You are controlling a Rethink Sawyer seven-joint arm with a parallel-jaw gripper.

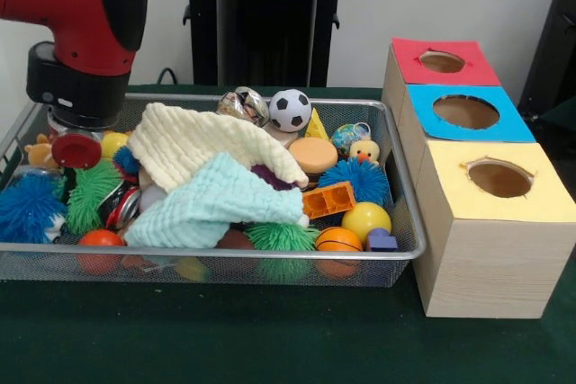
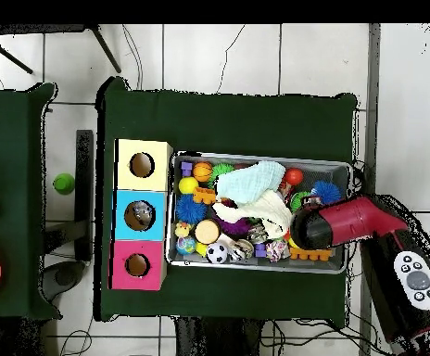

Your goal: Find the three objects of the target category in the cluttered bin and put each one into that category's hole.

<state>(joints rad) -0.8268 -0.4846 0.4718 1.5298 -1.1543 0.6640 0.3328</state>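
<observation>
A wire-mesh bin (image 1: 403, 188) (image 2: 341, 167) holds a heap of toys. Among them are a soccer ball (image 1: 290, 110), a small basketball (image 1: 339, 240), a yellow ball (image 1: 366, 219), blue spiky balls (image 1: 353, 179) (image 1: 27, 207), green spiky balls (image 1: 282, 237) (image 1: 90, 193), an orange brick (image 1: 328, 200) and a yellow duck (image 1: 364, 151). A cream cloth (image 1: 202, 137) and a pale green cloth (image 1: 211, 204) hide the middle toys. My gripper (image 1: 77, 132) (image 2: 311, 228) hangs low over the bin's left end in the front view, its tip hidden among the toys. Three boxes carry holes: red (image 1: 442, 61), blue (image 1: 465, 111), yellow (image 1: 499, 178).
The boxes stand in a row against the bin's side, on the dark green table cover (image 1: 270, 339). In the overhead view a second green table (image 2: 15, 139) at the left carries orange and pink items. A green ball (image 2: 63, 183) lies on the floor between the tables.
</observation>
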